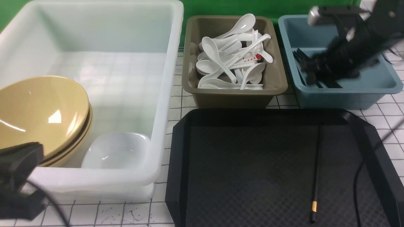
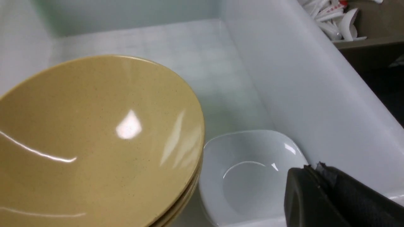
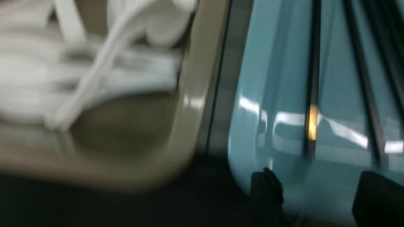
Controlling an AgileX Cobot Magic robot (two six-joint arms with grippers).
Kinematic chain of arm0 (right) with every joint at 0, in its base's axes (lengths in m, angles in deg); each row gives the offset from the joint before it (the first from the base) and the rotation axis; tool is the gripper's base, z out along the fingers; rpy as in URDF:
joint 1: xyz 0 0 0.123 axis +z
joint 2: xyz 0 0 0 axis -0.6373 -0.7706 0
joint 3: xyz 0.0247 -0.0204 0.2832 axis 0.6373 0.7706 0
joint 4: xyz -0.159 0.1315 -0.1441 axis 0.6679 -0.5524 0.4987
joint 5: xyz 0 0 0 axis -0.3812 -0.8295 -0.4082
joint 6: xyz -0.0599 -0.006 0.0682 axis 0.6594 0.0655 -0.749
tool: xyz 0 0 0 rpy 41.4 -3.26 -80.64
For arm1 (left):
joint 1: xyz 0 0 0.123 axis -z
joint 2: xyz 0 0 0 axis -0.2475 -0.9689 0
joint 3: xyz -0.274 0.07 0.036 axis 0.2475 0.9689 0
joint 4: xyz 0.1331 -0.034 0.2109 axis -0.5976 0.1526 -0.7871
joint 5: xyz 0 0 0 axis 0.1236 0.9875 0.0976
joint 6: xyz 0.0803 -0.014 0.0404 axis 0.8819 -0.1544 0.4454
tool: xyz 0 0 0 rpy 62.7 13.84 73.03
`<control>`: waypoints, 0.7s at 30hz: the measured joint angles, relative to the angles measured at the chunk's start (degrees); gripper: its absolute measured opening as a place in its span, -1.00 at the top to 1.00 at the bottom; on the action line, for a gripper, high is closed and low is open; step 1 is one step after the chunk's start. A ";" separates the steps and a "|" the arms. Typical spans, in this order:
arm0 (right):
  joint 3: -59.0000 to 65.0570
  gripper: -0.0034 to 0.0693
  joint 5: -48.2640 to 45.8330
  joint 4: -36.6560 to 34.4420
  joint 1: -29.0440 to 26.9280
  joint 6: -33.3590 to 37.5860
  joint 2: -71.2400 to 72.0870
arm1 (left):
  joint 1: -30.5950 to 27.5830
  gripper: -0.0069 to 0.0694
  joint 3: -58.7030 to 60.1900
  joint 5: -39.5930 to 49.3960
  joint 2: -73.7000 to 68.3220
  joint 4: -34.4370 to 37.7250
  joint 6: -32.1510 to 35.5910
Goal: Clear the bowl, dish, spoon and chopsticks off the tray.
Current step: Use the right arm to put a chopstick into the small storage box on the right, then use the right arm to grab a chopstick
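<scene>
- The left gripper (image 1: 19,160) hangs at the near rim of the tub (image 1: 164,104). Only a dark finger shows, but the gripper is closed.
- Just beyond that gripper, inside the tub, the bowl (image 1: 41,110) sits tilted on another like it. The dish (image 1: 116,151) lies just beside the bowl, close under the finger.
- One chopstick (image 1: 316,164) lies alone on the tray (image 1: 240,176), gold band at its near end. It is well apart from the right gripper (image 3: 322,197) and nearer the robot than that gripper.
- The olive bin (image 1: 233,97), heaped with spoons (image 1: 227,60), stands just to the right gripper's left.
- The right gripper, blurred, hovers over the blue bin (image 1: 347,94) with its fingers spread wide. Black sticks (image 3: 311,94) lie in the bin just ahead of them.
</scene>
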 joint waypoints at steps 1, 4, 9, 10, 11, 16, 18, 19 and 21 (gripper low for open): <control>3.18 -0.23 -0.42 0.06 0.18 -0.54 1.80 | 0.00 0.83 0.97 -1.05 2.19 0.00 0.06; 14.12 -0.23 0.92 0.13 1.02 -1.99 6.35 | 0.00 0.83 4.03 -4.90 7.94 0.00 0.39; 23.78 -0.19 8.56 0.30 1.90 -4.78 5.46 | 0.00 0.83 8.24 -9.91 14.56 0.00 0.45; 23.91 -0.17 9.03 0.38 2.27 -4.80 4.70 | 0.00 0.83 8.30 -9.97 14.84 0.05 0.45; 24.05 -0.15 9.62 0.41 2.77 -4.80 3.88 | 0.00 0.83 8.30 -10.23 15.00 0.02 0.45; 23.78 0.06 15.06 0.92 6.55 -4.32 0.37 | 0.00 0.83 8.30 -11.05 15.06 0.02 0.45; 23.64 0.21 16.79 1.33 7.46 -3.59 -0.23 | 0.00 0.83 8.30 -11.12 15.06 -0.04 0.45; 23.28 0.37 16.85 2.21 7.95 -2.44 -0.64 | 0.00 0.83 8.30 -11.17 15.06 -0.04 0.45; 23.16 0.63 15.90 3.79 8.19 -0.78 -0.81 | 0.00 0.83 8.30 -11.17 15.06 -0.04 0.51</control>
